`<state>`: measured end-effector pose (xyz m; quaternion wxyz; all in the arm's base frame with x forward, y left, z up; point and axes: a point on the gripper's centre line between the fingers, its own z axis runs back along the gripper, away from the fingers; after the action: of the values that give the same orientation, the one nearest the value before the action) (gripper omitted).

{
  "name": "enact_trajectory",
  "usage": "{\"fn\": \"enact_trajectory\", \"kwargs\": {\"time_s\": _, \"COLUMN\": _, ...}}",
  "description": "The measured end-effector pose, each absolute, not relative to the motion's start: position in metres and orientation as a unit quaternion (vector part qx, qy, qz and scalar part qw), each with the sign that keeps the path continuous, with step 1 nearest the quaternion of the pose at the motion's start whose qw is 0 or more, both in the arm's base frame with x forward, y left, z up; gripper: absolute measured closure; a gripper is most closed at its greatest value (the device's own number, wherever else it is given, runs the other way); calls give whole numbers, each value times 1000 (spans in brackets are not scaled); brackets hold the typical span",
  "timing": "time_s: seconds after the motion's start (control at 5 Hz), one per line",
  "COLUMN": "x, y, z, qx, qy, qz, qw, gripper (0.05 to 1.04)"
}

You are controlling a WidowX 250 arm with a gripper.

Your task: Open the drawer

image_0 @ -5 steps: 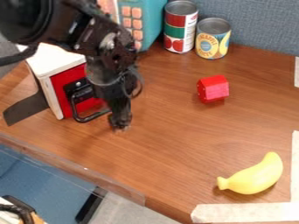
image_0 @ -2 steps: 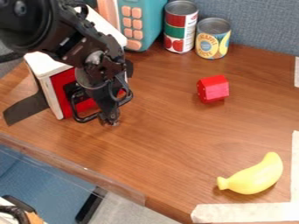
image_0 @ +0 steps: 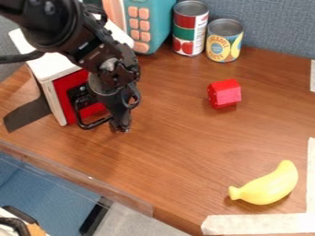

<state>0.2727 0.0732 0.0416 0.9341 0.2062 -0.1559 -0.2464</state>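
Nudging slightly toward 3 o'clock since the last frame, after a bigger swing toward 9 between the first two. Gripper (image_0: 120, 127) now sits low at about 9 o'clock from view centre, tip just beside the right end of the black handle (image_0: 91, 125). Contact: can't tell. Claw state: can't tell whether apart or together, and nothing clearly clamped.

Drawer front (image_0: 64, 91), red, is at 10 o'clock in the white cabinet (image_0: 56, 66), partly behind the arm. Front and handle haven't visibly moved across the frames, so no opening seen yet; arm shift alone isn't progress. Step in hand looks like lining up on the handle, early stage.

Next move probably wants the tip hooked behind the bar, then a pull toward about 4 o'clock, away from the cabinet. Risk: tip sits too far outside the loop and slips off, or the pull drags the whole cabinet.

Rest, all unchanged: teal toy (image_0: 150, 20) at 12, tall can (image_0: 190, 28) between 12 and 1, short can (image_0: 224, 40) at 1, red block (image_0: 225, 93) at 2, banana (image_0: 265, 185) between 4 and 5 on the table (image_0: 178, 152).
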Motion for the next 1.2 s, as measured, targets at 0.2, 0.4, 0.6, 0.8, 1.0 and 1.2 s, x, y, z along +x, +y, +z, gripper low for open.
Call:
{"fn": "enact_trajectory", "kwargs": {"time_s": 0.2, "x": 276, "y": 73, "z": 37, "qx": 199, "qy": -152, "qz": -233, "qw": 940, "gripper": 142}}
{"fn": "enact_trajectory", "kwargs": {"time_s": 0.4, "x": 275, "y": 73, "z": 36, "qx": 191, "qy": -153, "qz": -223, "qw": 944, "gripper": 438}}
{"fn": "enact_trajectory", "kwargs": {"time_s": 0.6, "x": 270, "y": 70, "z": 35, "qx": 175, "qy": -145, "qz": -208, "qw": 951, "gripper": 745}}
{"fn": "enact_trajectory", "kwargs": {"time_s": 0.8, "x": 270, "y": 66, "z": 39, "qx": 173, "qy": -152, "qz": -213, "qw": 950, "gripper": 926}}
{"fn": "enact_trajectory", "kwargs": {"time_s": 1.0, "x": 268, "y": 62, "z": 40, "qx": 164, "qy": -152, "qz": -210, "qw": 952, "gripper": 964}}
{"fn": "enact_trajectory", "kwargs": {"time_s": 1.2, "x": 264, "y": 56, "z": 37, "qx": 143, "qy": -144, "qz": -207, "qw": 957, "gripper": 966}}
